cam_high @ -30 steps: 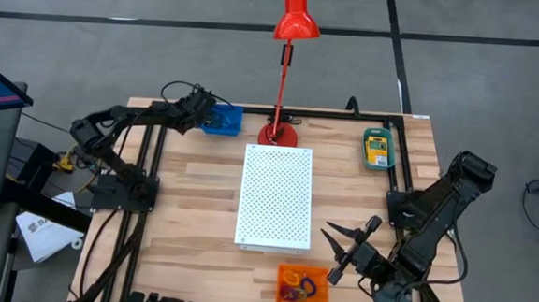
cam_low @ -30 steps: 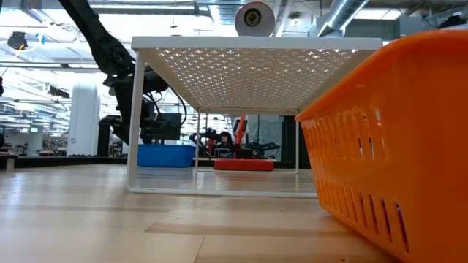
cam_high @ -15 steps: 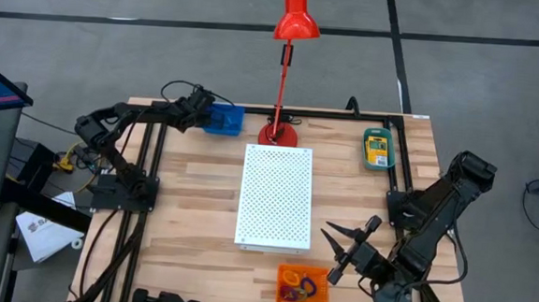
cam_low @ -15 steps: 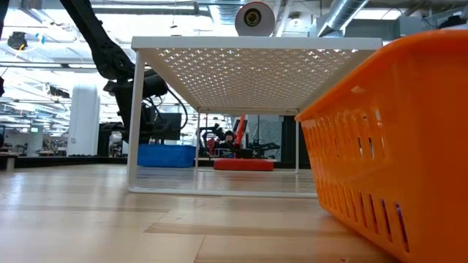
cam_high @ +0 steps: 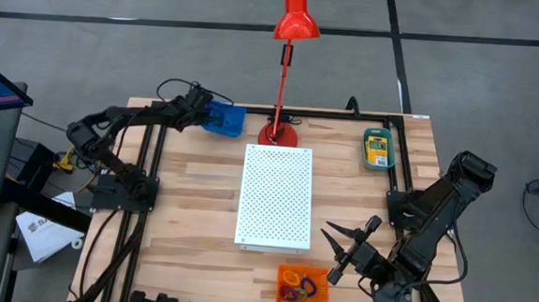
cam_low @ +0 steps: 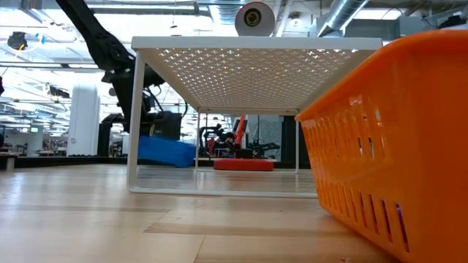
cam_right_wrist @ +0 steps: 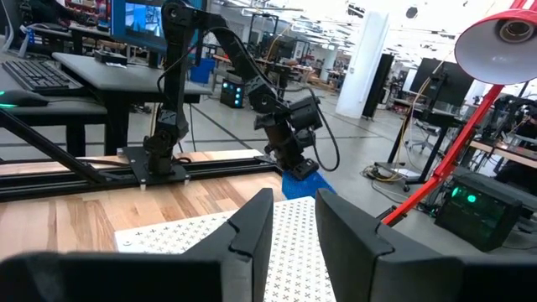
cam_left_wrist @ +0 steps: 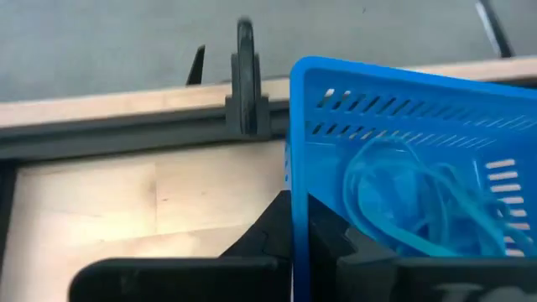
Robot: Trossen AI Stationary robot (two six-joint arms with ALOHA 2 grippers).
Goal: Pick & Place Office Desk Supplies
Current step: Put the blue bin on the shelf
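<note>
Blue tray (cam_high: 223, 118) tilted — left end effector (cam_high: 199, 116) clamped on rim.

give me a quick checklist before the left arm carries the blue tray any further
1. Left gripper shut on the blue tray's wall: ok, the left wrist view shows the wall between its fingers.
2. Tray off the table: not yet, the low view shows it tilted, only the gripped side raised.
3. Blue loops inside the tray: ok, though the tilt could tip them.
4. Path clear of the red lamp: cannot tell, its base sits close beside the tray.
5. Right gripper out of the way: ok, open, near the orange tray.
6. White board free: ok.
</note>
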